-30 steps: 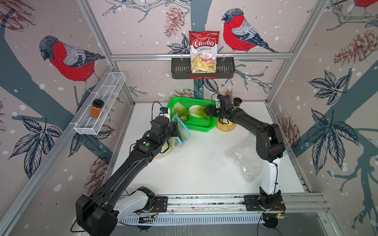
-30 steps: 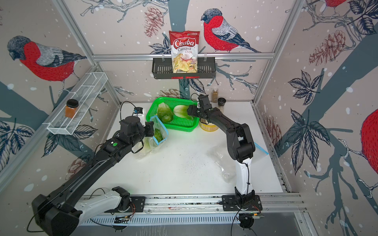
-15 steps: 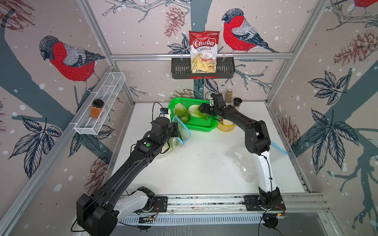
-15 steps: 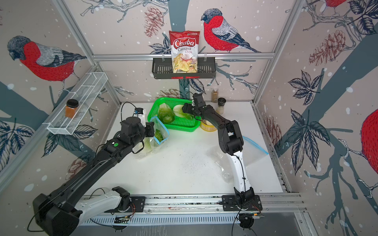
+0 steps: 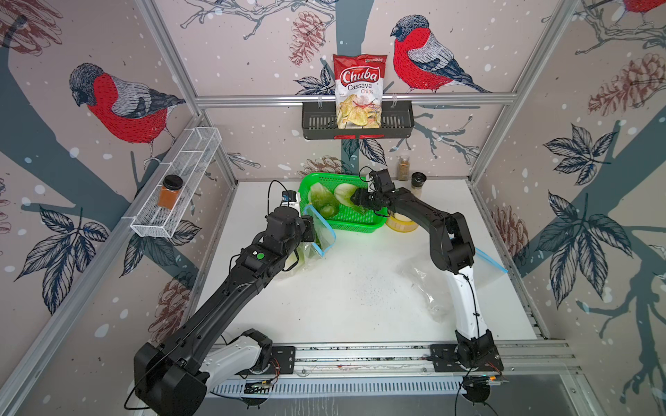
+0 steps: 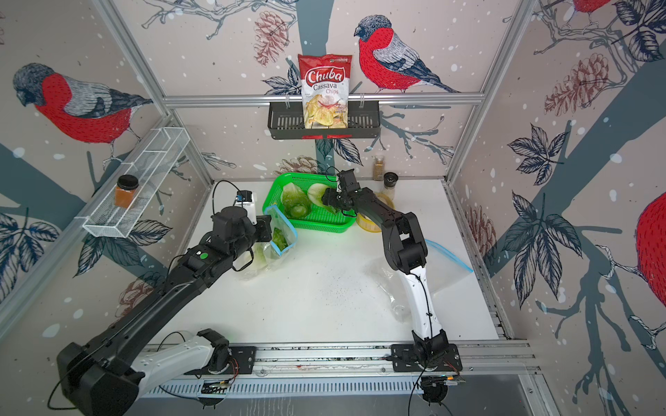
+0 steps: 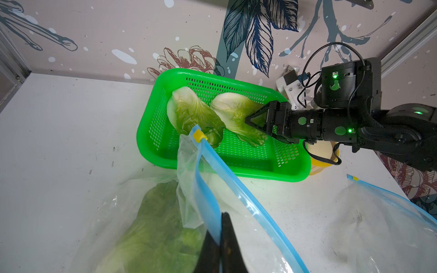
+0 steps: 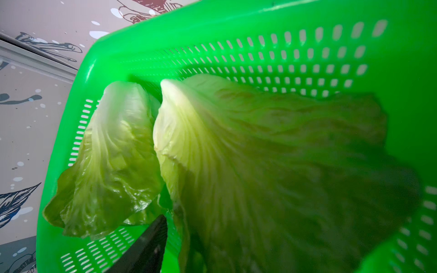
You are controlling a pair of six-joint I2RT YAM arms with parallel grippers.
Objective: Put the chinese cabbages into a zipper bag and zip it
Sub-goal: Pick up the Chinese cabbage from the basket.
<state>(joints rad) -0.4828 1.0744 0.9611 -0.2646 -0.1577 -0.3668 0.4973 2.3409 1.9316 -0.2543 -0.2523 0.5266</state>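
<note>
Tabletop [image 5: 360, 306], white, inside a cell w/ bird-print walls. Green basket [image 5: 364, 226] sits near the back; all places below are given from that basket.

L arm [image 5: 230, 288] reaches toward the basket's front-left corner. R arm [image 5: 425, 216] comes in over its right rim.

Bag [image 7: 212, 170], clear w/ blue zip strip, stands mouth open just in front of the basket's front-left corner. Its yellow slider [image 7: 199, 136] is at the end nearest the basket. Spare bag [image 5: 483, 266], same kind, lies flat well off to the basket's front-right.

First cabbage [image 7: 189, 113] lies in the basket's left half, white stalk toward the back rim, leaves toward the front rim. Second cabbage [image 7: 234, 111] lies beside it in the right half, same way round. Third cabbage [image 7: 153, 224] is out of the basket, inside the bag.

L gripper [image 7: 220, 228] is pinched together on the bag's zip strip. R gripper [image 7: 250, 121] is inside the basket at the leafy end of the second cabbage. In the R wrist view one finger [image 8: 146, 248] shows just beside that cabbage. Its jaws are apart, not clamped on the leaves.

Yellow tub [image 5: 402, 223] sits just beside the basket's right end, partly under the R arm. Spice jar [image 5: 403, 167] and shaker [image 5: 418, 180] stand behind the basket's back-right corner.
</note>
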